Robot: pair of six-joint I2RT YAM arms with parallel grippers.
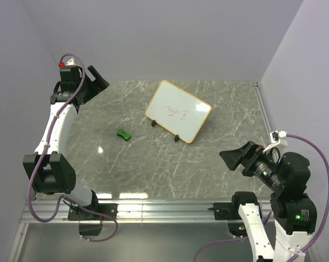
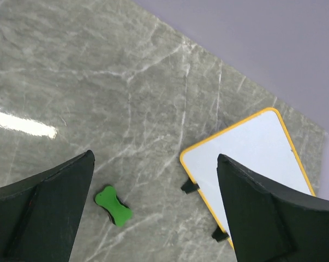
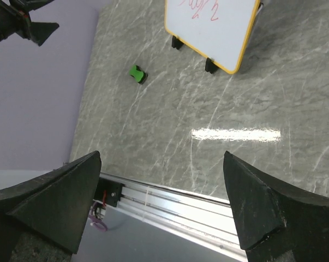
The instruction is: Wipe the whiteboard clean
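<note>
The small rectangular whiteboard (image 1: 178,111) with the orange frame and red scribbles stands tilted on its two black feet (image 1: 177,138) toward the far middle of the grey marble table (image 1: 153,174). A small green bone-shaped eraser (image 1: 123,134) lies near its left side, not touching it. The left gripper (image 2: 156,158) and the right gripper (image 3: 161,155) are both spread wide and grasp nothing, each well apart from the board.

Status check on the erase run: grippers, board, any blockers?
Left gripper open, empty. Right gripper open, empty. Whiteboard propped up, red scribbles on it. Green eraser lies loose beside the board, ungripped; nothing blocking it.
</note>
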